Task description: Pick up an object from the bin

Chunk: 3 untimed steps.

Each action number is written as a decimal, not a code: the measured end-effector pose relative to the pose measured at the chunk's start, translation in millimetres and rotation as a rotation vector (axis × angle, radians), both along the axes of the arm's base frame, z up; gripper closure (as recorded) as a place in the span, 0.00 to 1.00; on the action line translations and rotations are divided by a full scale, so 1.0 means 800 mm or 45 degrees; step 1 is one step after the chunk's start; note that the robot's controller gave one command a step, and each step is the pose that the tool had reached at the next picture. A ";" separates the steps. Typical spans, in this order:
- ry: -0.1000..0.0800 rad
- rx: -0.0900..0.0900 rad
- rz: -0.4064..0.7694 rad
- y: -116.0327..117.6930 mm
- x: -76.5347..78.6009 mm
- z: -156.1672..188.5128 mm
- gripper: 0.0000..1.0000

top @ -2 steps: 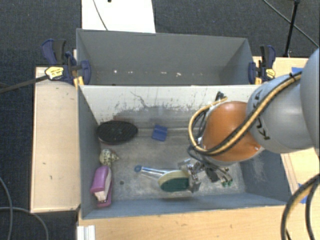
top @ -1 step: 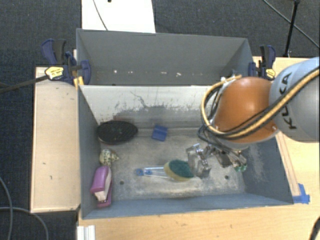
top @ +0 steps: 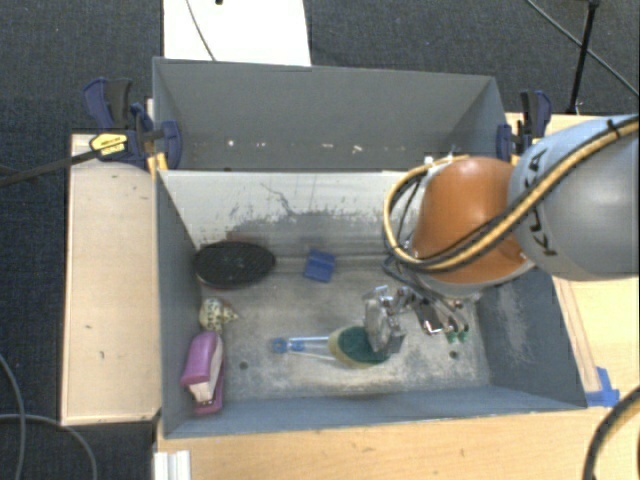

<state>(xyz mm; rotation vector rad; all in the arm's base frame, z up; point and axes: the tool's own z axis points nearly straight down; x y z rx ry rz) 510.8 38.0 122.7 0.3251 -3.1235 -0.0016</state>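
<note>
Grey metal bin (top: 330, 108) is taking up mid-frame, with the arm (top: 590, 208) reaching in over its right edge and the orange wrist cover (top: 465, 218) hanging above the right half of the floor. The gripper (top: 384, 330) is sitting low, near the middle of the bin's near edge and a bit right of centre, right at the round green head of a dish brush (top: 335, 347). The brush is lying flat on the floor along the near edge, its blue handle pointing toward the left edge and its head touching or just under the gripper. Can't tell whether the tool is released, clenched or gripping anything; the view isn't resolving that. A black oval lump (top: 235, 264) is lying at the foot of the far wall, toward the left edge. A pink-purple stapler-like thing (top: 203, 370) is lying in the near-left corner, lengthwise along the left edge. A small pale crumpled or shell-like piece (top: 215, 314) is sitting between those two, just beside the left edge. A small blue block (top: 319, 266) is sitting at the foot of the far wall, near its middle, well apart from the gripper.
</note>
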 end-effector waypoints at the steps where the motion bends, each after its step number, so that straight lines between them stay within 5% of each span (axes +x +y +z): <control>1: -0.001 0.000 -0.001 0.000 0.000 0.001 0.00; 2: 0.003 0.000 -0.093 0.012 -0.023 -0.069 0.00; 3: -0.004 0.000 -0.094 0.011 -0.021 -0.066 1.00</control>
